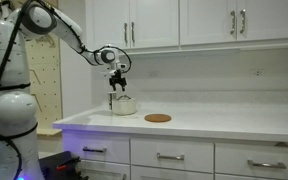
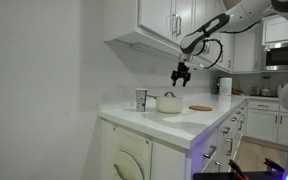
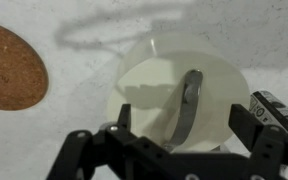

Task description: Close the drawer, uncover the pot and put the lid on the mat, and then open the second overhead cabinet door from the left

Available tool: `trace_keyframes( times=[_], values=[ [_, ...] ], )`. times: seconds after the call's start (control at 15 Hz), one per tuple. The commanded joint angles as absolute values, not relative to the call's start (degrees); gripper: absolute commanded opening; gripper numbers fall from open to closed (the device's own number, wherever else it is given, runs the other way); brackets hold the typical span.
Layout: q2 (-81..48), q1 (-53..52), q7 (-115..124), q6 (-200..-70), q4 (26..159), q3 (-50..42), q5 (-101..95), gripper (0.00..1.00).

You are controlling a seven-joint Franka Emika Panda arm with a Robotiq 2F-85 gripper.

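Your end effector (image 1: 117,86) hangs just above the pot (image 1: 122,104), with its jaws spread wide and nothing between them. In the wrist view the two dark fingers (image 3: 119,122) come in from the bottom edge. They stand either side of the pot's (image 3: 159,85) silvery handle (image 3: 189,100), with pale surface showing between each finger and the handle. From the exterior angles you can tell that the fingertips do not touch the pot.

The pot sits on the white worktop (image 1: 224,122), close to the wall. From above its top reads as one pale round surface with the handle arching over it. The line between lid and pot is not clear enough to pick out.

The mat (image 1: 157,118) lies flat on the worktop just beside the pot, apart from it and with nothing on it. The wrist view shows it as a brown disc (image 3: 9,65) at the left edge.

In an exterior view the second overhead cabinet door (image 1: 156,22) is shut flush with its neighbours. The drawer fronts (image 1: 169,157) under the worktop look level with one another there. In an exterior view a small cup (image 2: 141,98) stands on the worktop on the pot's far side from the mat.
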State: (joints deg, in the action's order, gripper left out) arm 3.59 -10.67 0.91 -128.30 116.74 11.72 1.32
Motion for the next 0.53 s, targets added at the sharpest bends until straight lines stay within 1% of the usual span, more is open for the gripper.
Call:
trace_keyframes(
  times=[0.0, 0.47],
  values=[
    [-1.8, -11.3, 4.0, -125.5, 109.8, 12.2, -0.4, 1.00],
    [-8.0, -13.0, 5.7, -125.1, 103.1, 12.1, -2.1, 1.00]
  ],
)
